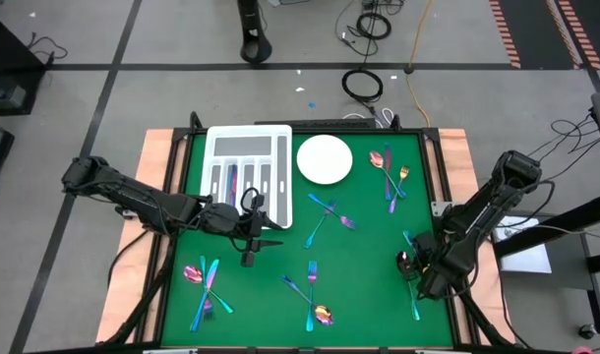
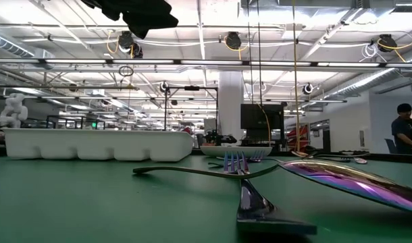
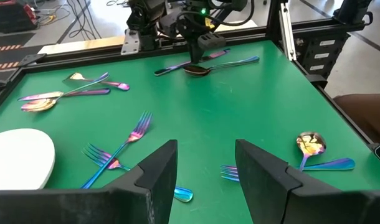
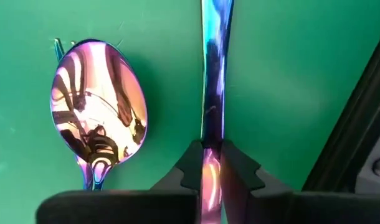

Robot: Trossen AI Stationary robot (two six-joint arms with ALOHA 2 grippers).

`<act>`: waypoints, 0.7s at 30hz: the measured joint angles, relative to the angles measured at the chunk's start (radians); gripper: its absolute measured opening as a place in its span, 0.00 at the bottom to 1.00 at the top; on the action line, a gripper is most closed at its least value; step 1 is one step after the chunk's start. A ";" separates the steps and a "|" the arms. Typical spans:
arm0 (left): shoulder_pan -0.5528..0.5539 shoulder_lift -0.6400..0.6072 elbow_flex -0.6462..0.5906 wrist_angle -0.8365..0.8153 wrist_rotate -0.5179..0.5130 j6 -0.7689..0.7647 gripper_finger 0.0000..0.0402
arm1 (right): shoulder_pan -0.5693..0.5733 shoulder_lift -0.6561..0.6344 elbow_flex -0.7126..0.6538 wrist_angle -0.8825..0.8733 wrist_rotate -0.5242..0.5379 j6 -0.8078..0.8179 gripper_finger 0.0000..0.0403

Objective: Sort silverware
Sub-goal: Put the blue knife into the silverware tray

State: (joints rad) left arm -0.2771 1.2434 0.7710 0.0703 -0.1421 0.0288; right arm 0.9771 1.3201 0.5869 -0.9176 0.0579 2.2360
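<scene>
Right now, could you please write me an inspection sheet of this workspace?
Surface: green table mat, wooden border.
Job's things: iridescent metal forks, knives and spoons lie in scattered groups; some already lie in the white divided tray.
Clutter: round white plate, bare, beside the tray.
Grippers: left gripper open, near the tray's front edge, holding nothing; right gripper shut on a thin iridescent handle beside a spoon, near the table's right edge.
Cables: coiled black cable on the floor.
Surroundings: person far behind.
</scene>
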 joint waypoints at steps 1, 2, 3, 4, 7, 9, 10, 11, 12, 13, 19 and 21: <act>0.000 0.000 0.000 0.000 0.000 0.000 0.41 | 0.000 0.000 0.013 -0.027 0.008 0.000 0.04; 0.000 0.000 0.000 0.000 0.000 0.000 0.41 | 0.000 -0.002 0.031 -0.053 0.022 -0.002 0.03; 0.000 0.000 0.000 0.001 0.000 0.000 0.41 | 0.000 -0.003 0.044 -0.071 0.040 -0.002 0.03; 0.000 0.000 0.000 0.001 0.000 0.000 0.41 | 0.000 -0.002 0.057 -0.088 0.056 -0.002 0.02; 0.000 0.000 0.000 0.001 0.000 0.000 0.41 | 0.000 -0.003 0.081 -0.114 0.105 -0.002 0.00; 0.000 0.000 0.000 0.002 0.000 0.000 0.41 | 0.000 -0.003 0.088 -0.111 0.125 -0.003 0.00; 0.000 0.000 0.000 0.002 0.000 0.000 0.41 | 0.000 -0.003 0.090 -0.107 0.122 -0.003 0.01; 0.000 0.000 0.000 0.002 0.000 0.000 0.41 | 0.000 -0.003 0.090 -0.107 0.119 -0.003 0.01; 0.000 0.000 0.000 0.002 0.000 0.000 0.41 | 0.000 -0.003 0.090 -0.109 0.116 -0.003 0.01; 0.000 0.000 0.000 0.002 0.000 0.000 0.41 | 0.000 -0.003 0.090 -0.112 0.113 0.003 0.01; 0.000 0.000 0.000 0.002 0.007 0.000 0.41 | 0.000 -0.004 0.081 -0.169 0.087 0.039 0.06; 0.000 0.000 0.000 0.001 0.008 0.000 0.41 | 0.000 -0.004 0.058 -0.147 0.049 0.037 0.12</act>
State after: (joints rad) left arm -0.2774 1.2434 0.7709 0.0715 -0.1341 0.0292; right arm 0.9771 1.3159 0.6450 -1.0641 0.1069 2.2734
